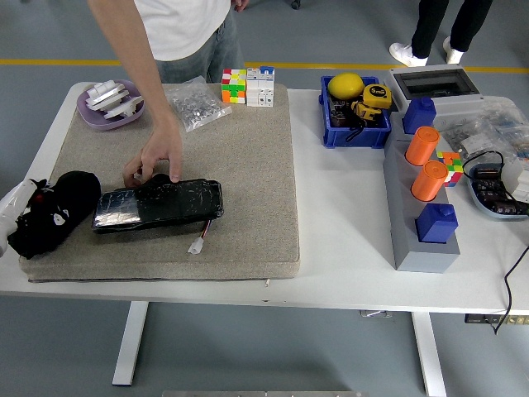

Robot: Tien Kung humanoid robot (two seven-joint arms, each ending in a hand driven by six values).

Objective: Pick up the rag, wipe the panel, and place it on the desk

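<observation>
A glossy black panel (157, 205) lies on the grey mat (248, 182), with a short wire and white plug (197, 245) at its near edge. A person at the far side reaches down; their hand (157, 159) rests on the panel's far edge. A black rag (73, 192) sits bunched at the mat's left end, just left of the panel. My left hand (31, 225) is at the mat's left edge, right against the rag. Its fingers have closed on the rag. My right arm is out of view.
At the mat's far edge are a purple dish (107, 106), a bag of small parts (195, 103) and colour cubes (234, 85). A blue bin (355, 126), a grey rack (413, 240) with orange cylinders, and boxes of parts fill the table's right side.
</observation>
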